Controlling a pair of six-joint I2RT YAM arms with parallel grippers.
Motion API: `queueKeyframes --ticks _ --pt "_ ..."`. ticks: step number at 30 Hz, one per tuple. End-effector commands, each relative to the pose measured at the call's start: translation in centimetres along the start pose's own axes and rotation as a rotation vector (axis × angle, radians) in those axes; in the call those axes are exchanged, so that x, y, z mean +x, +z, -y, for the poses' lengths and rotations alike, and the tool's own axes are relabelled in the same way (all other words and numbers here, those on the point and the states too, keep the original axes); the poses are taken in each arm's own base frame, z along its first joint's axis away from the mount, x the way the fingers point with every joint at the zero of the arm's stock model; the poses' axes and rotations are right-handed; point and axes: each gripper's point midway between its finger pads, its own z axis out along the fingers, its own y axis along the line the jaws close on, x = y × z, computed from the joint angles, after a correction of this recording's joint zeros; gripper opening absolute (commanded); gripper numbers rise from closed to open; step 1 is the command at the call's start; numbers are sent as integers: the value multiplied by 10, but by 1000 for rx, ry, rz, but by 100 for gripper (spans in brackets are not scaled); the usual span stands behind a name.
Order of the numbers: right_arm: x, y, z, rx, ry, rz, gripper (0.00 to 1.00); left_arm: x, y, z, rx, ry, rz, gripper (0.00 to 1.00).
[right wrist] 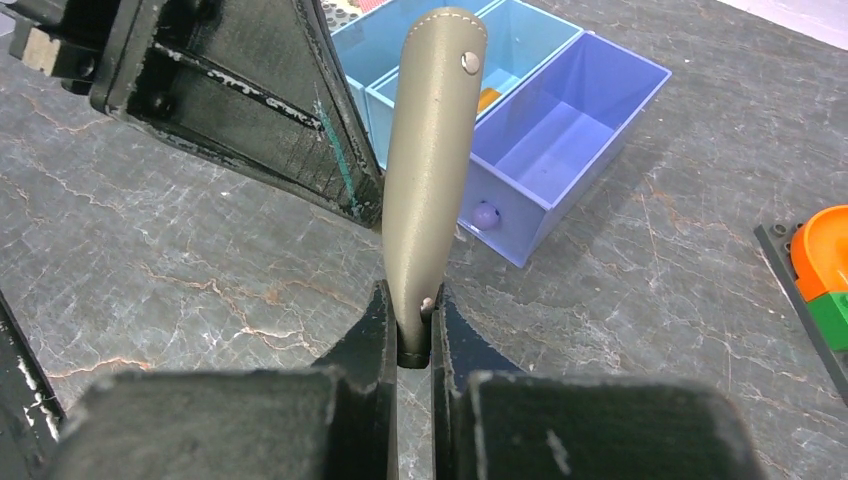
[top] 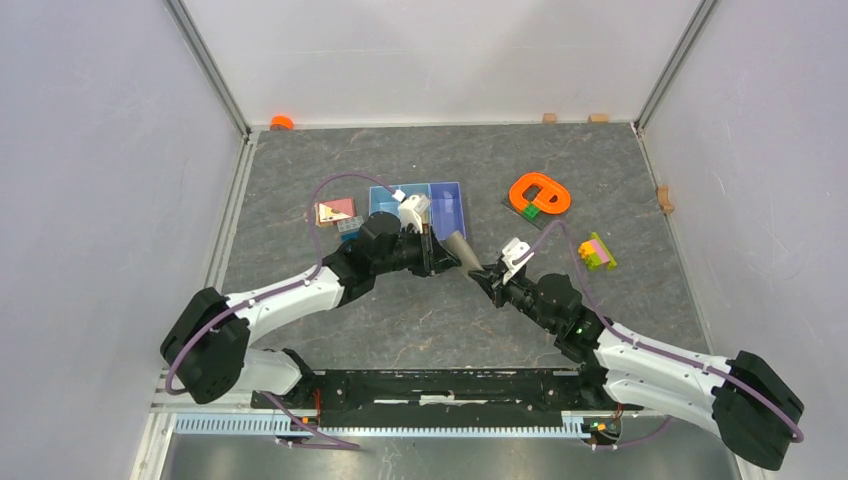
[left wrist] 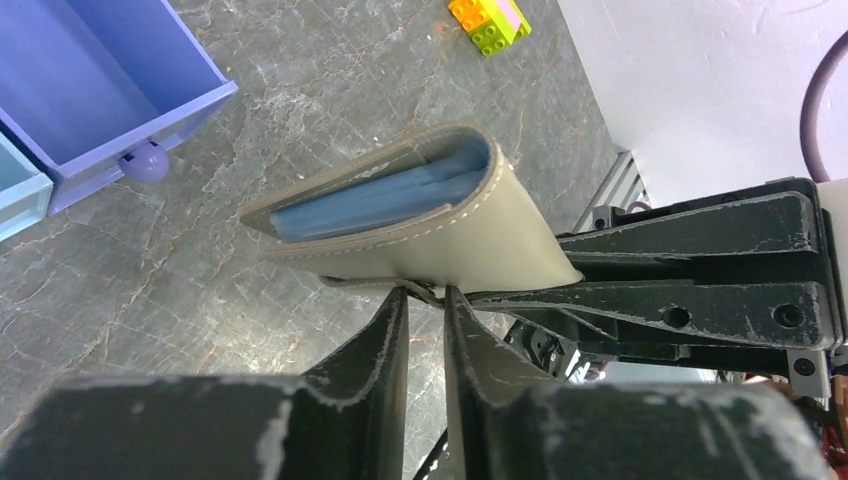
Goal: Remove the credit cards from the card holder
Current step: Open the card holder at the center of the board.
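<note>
The grey-taupe card holder [top: 458, 247] hangs in the air between my two grippers, folded nearly shut. In the left wrist view the holder [left wrist: 430, 235] shows its pale blue-grey inside [left wrist: 380, 200] edge-on. I cannot make out any credit cards among the layers. My left gripper [left wrist: 425, 292] is closing on the holder's lower flap. In the top view it [top: 438, 252] sits just left of the holder. My right gripper [right wrist: 410, 318] is shut on the holder's narrow snap end [right wrist: 430, 150]. In the top view it [top: 487, 271] is just right of the holder.
A blue-and-purple three-compartment tray [top: 452, 208] stands just behind the holder and shows in the wrist views [left wrist: 100, 80] [right wrist: 560, 130]. An orange ring toy [top: 540, 193] and stacked toy bricks [top: 598, 250] lie at the right. A pink-and-tan piece [top: 335, 212] lies left of the tray.
</note>
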Motion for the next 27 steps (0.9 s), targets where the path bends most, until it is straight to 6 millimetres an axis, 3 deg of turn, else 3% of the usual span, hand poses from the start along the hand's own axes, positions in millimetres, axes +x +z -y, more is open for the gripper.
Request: queueKeyframes --ticks 1,3,9,15,18,24,27 --pt "-61 -1 -7 -20 -9 203 0 -7 5 -18 -64 -67 -10 18" --pt "-62 -5 1 25 1 216 0 -5 6 -24 -72 -86 -29 10" --pt "-59 -24 44 269 98 258 0 1 9 -35 -121 -86 -80 2" --pt "-59 -26 47 289 125 264 0 -10 0 -25 -83 -63 -15 7" --pt "-60 -23 39 241 171 264 0 -19 -12 -14 -37 -30 52 23" --pt "-69 -21 26 164 217 282 0 -28 -25 -2 10 7 116 67" --pt "-73 -22 21 133 225 294 0 -27 -26 10 82 20 124 74"
